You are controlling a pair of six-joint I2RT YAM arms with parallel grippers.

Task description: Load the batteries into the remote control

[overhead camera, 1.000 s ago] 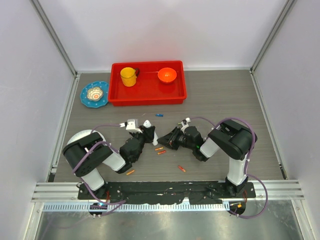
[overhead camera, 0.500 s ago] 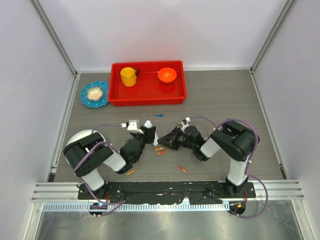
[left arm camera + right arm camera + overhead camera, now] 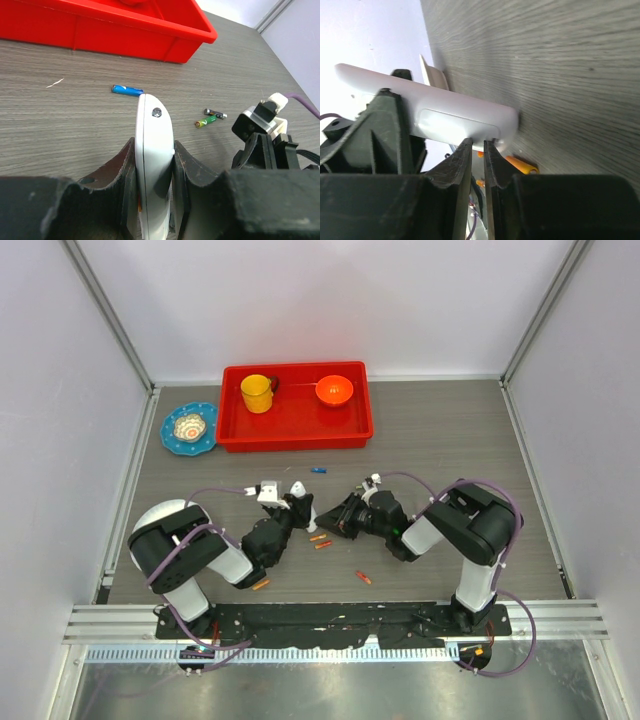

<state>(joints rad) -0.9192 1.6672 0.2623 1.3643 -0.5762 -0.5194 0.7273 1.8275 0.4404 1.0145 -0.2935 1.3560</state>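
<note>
The left gripper [image 3: 154, 150] pinched the remote control [image 3: 152, 125] edge-on between its two fingers, the white body standing up out of the jaws with its rounded end pointing far. In the overhead view this put the remote over the middle of the table [image 3: 450, 430], near of the red tray [image 3: 295, 425]. The right gripper [image 3: 476, 147] faced it from the right, its fingers drawn almost together with only a thin slit between them and their tips against the remote's long edge. A blue battery [image 3: 127, 90] lay just beyond the remote's far end, and a green battery [image 3: 207, 121] lay to its right. Orange batteries [image 3: 320, 541] lay on the table beneath the two grippers, and two others [image 3: 363, 577] lay nearer.
</note>
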